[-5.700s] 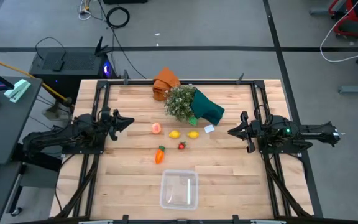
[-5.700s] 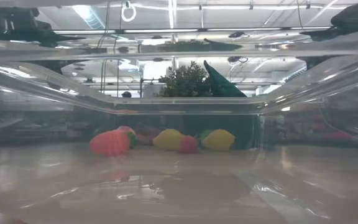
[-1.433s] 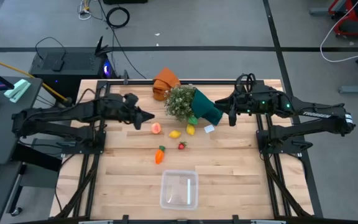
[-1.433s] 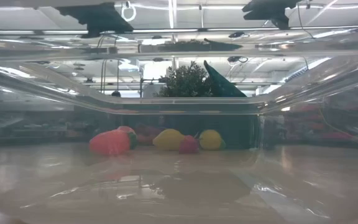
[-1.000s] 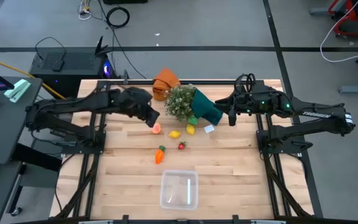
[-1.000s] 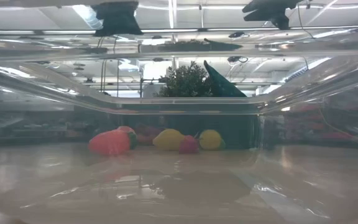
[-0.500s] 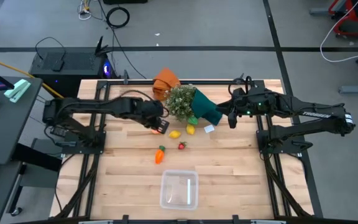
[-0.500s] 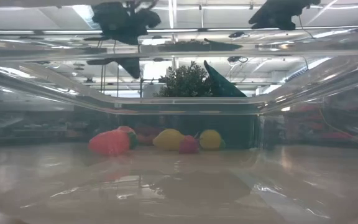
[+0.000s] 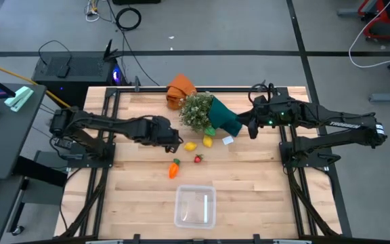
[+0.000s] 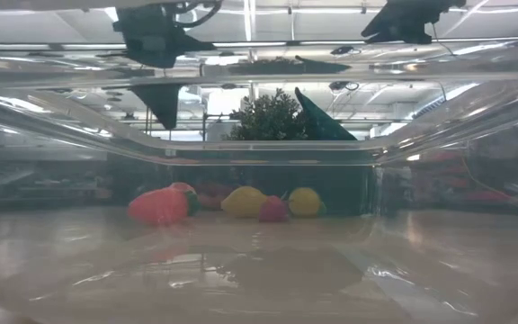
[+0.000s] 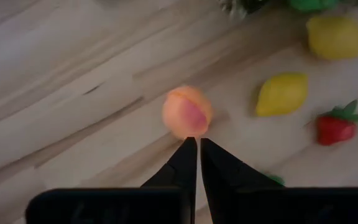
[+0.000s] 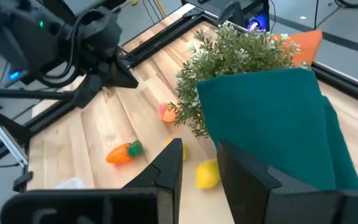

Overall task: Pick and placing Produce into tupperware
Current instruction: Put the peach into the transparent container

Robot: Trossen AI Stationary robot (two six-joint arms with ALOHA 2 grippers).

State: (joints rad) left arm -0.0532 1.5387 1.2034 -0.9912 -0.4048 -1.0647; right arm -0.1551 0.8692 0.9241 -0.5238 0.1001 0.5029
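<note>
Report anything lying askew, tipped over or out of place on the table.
The plant stands upright at the table's far edge, beside the teal and orange cloths. The tupperware is empty; the peach, lemons and carrot sit loose on the wood.

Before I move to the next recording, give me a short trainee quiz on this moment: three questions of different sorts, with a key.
1. True or false: the tupperware already holds a piece of produce.
2. Which item lies right ahead of the left tool? A) carrot B) peach C) strawberry
3. Fill in: the right tool hangs over the ____ cloth beside the plant.

Key: 1 false, it holds nothing; 2 B; 3 teal.
</note>
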